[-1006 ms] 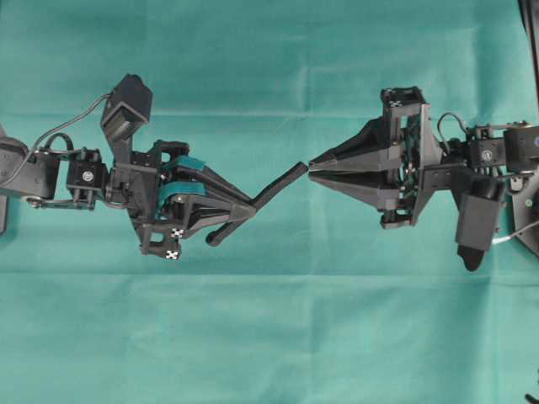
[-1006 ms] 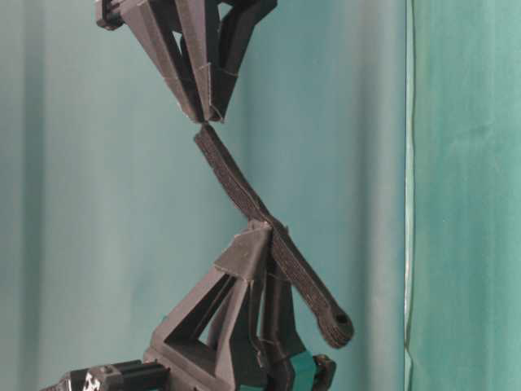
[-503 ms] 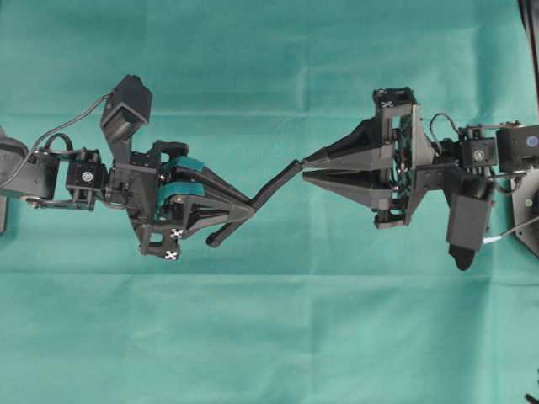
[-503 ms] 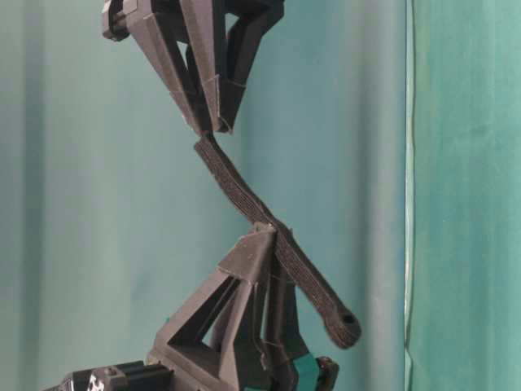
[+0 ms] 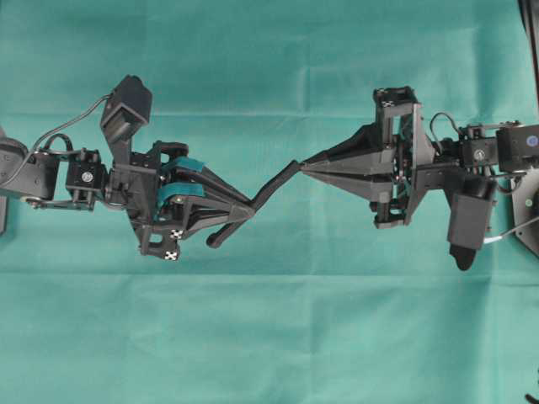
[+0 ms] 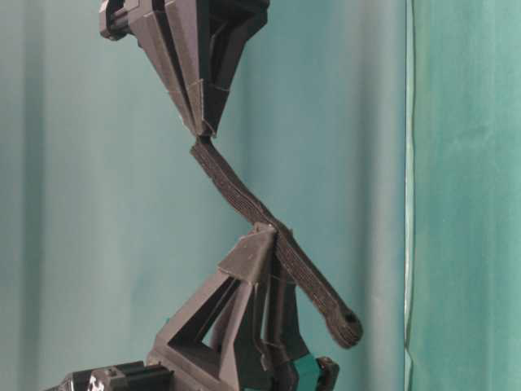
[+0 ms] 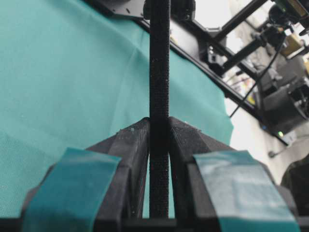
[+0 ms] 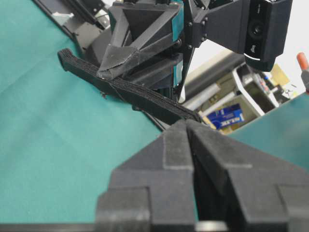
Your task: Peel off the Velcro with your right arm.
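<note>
Overhead, the Velcro ran as a slanted black strip between the two arms, held in the air above the table, which was covered in green cloth. The left pincer, with teal patches, was clamped on its middle, its rounded end hanging free behind. The all-black right pincer was closed, tips pinching the strip's upper end.

In the overhead view the left gripper is at the left and the right gripper at the right, above the cloth. The Velcro stretches between them, touching both.
</note>
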### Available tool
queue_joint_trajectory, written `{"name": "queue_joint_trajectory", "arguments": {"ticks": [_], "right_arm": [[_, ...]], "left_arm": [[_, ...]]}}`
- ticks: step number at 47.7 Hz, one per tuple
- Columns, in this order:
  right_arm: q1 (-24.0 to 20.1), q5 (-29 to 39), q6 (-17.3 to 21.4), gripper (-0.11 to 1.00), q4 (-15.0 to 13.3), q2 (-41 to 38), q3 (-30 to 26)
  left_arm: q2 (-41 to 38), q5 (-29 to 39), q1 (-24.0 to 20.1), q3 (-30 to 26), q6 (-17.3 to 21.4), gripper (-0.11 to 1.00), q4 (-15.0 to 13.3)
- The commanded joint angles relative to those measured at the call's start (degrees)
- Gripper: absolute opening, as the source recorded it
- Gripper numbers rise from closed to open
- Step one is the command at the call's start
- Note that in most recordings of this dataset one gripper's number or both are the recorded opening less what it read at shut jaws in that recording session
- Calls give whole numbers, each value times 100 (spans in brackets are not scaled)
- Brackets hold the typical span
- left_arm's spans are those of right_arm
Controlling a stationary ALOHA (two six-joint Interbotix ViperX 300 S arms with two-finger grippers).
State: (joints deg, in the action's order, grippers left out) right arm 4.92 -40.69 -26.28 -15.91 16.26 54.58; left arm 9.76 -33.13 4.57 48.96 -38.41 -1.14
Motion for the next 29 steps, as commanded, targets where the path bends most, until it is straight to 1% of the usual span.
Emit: {"name": "queue_joint_trajectory", "arguments": {"ticks": [1,14,29], "right_arm": [[0,-53,18,-10,9,35,-97],[-44,-88,26,-10,18,-18,-105],[-202,-246,35,-10,18,-334,-167]], "left_arm": [[141,-62,9,-70,9,10,-9],[141,-62,0,-70,9,10,-9],[132,-62,0,-88,9,10,-9]]}}
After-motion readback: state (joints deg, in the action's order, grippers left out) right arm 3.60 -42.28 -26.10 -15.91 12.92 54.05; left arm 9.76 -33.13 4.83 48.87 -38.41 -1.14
